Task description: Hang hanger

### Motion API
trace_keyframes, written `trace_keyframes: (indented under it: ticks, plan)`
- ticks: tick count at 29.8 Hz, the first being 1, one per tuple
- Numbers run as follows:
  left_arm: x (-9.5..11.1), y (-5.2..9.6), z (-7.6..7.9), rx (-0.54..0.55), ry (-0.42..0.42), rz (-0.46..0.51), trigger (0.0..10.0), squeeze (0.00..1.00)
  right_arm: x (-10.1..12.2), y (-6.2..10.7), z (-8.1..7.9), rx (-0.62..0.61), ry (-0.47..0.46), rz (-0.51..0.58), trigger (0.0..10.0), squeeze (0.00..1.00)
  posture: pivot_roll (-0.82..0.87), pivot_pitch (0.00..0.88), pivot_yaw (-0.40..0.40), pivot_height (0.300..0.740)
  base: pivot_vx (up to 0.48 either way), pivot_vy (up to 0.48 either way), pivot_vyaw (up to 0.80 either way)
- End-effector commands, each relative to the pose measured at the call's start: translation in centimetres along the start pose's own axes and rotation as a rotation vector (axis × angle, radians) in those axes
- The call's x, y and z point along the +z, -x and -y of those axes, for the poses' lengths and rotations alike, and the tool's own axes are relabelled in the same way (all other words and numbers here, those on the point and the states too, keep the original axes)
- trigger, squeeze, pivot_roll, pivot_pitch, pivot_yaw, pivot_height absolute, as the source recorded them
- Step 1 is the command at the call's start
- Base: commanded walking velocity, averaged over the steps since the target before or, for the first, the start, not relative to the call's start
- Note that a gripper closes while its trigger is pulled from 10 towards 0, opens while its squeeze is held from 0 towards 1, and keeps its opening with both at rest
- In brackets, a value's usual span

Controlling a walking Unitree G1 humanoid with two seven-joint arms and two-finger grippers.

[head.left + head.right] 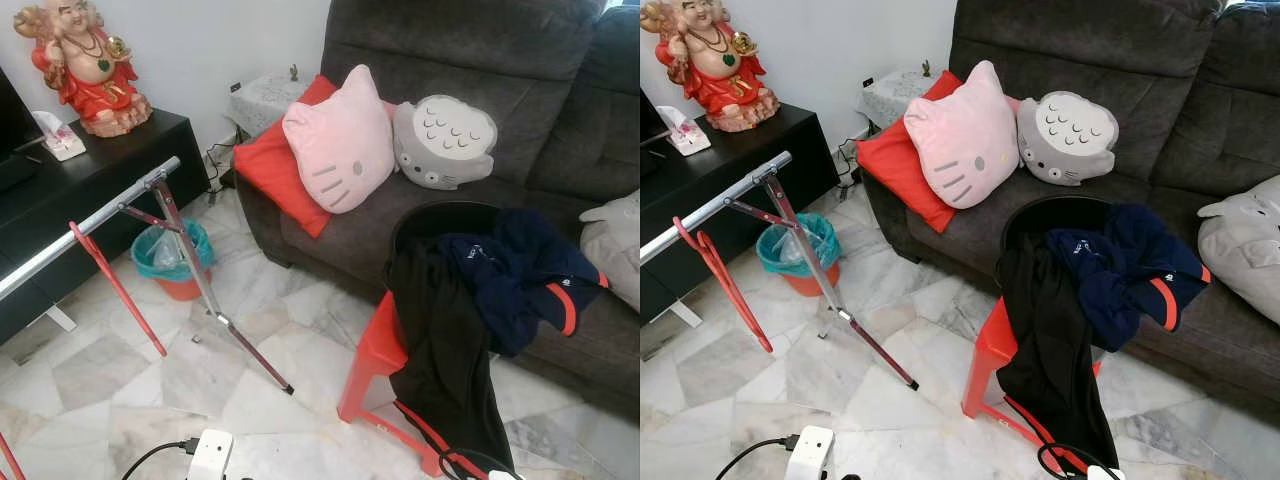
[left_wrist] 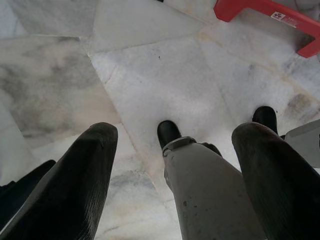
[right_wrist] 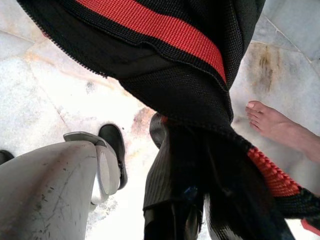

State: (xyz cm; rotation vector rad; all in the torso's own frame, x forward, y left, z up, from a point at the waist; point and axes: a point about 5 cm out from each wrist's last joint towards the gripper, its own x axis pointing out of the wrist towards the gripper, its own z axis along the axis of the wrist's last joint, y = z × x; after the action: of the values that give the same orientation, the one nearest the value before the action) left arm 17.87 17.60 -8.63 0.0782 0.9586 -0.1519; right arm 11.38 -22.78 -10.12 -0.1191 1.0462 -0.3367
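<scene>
Over on the left side of the frame, the red hanger was hooked on the silver rail of a drying rack, dangling slantwise toward the marble floor, just beside the rack's leg and well apart from everything else that mattered. Behind that leg sat a teal-lined bin, and up in the upper left corner a red statue stood on a black cabinet. Across the upper right ran a dark grey sofa with a pink cat cushion leaning on a red cushion, and a grey round cushion touching the pink one. Lower right, a red stool stood in front of the sofa with a black garment draped over it and hanging down toward the floor, and a navy garment piled next to it. In the left wrist view, the left gripper hung low over the floor with its two fingers spread wide apart, nothing between them, the robot's own leg showing through the gap. In the right wrist view, the right gripper looked clamped onto the black garment, the red-striped cloth bunched up tight at it, and a person's bare foot stood on the tiles at the right edge.
</scene>
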Motion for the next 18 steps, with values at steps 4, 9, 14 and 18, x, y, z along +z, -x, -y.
trace_keyframes:
  ticks: [4,9,14,18]
  plan:
    - [-0.2,0.07,-0.2,0.004,-0.001,-0.008,10.0,0.0,0.05,0.06,-0.28,-0.001,-0.012,0.012,10.0,0.0,-0.07,0.012,0.058,0.74,-0.272,0.0,0.0]
    - [-0.2,0.07,-0.2,0.003,0.0,-0.007,10.0,0.0,0.08,0.07,-0.31,0.0,-0.012,0.017,10.0,0.0,-0.07,0.012,0.057,0.74,-0.282,0.0,0.0]
    - [-0.19,0.07,-0.2,0.004,0.002,-0.005,10.0,0.0,0.12,0.08,-0.35,0.002,-0.012,0.021,10.0,0.0,-0.07,0.012,0.057,0.74,-0.291,0.0,0.0]
    - [-0.21,0.07,-0.21,0.005,0.002,-0.006,10.0,0.0,0.18,0.08,-0.37,0.003,-0.009,0.026,10.0,0.0,-0.07,0.012,0.057,0.74,-0.292,0.0,0.0]
